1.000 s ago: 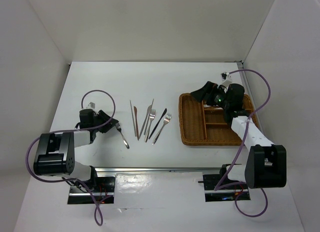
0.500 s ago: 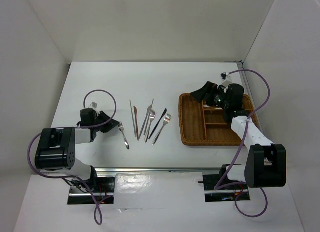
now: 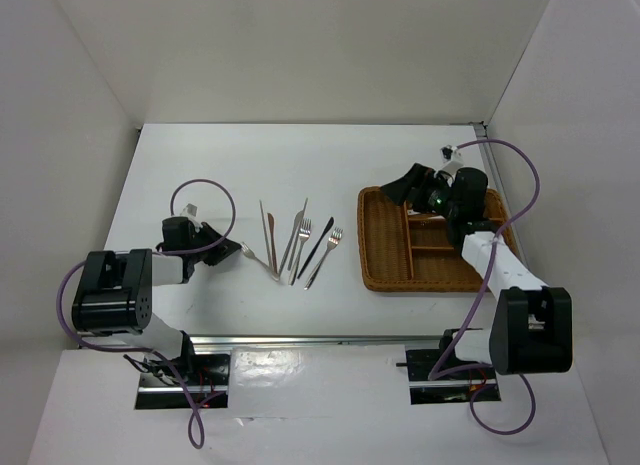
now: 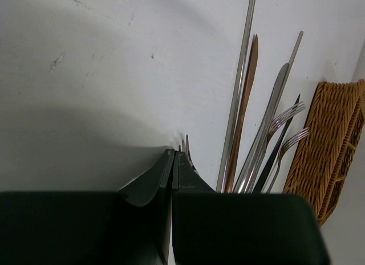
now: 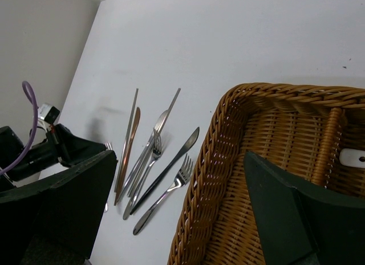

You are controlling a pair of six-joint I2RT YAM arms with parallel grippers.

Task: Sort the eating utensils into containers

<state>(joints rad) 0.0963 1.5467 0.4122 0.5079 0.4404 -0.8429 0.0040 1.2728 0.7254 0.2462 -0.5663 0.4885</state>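
My left gripper is shut on a silver fork near its tines, which poke out past the closed jaws. The fork's handle angles toward the row of eating utensils on the white table: a metal chopstick, a brownish piece, a silver knife, a fork, a dark knife and another fork. The brown wicker tray with its containers lies at the right. My right gripper hangs open over the tray's far left corner, holding nothing.
A small white piece lies in one tray compartment behind a wicker divider. White walls close in the table at the back and both sides. The purple cable loops above the left wrist.
The left gripper has shut on the fork by the tines. The fork's handle has swung right toward the row. The right arm has not moved.
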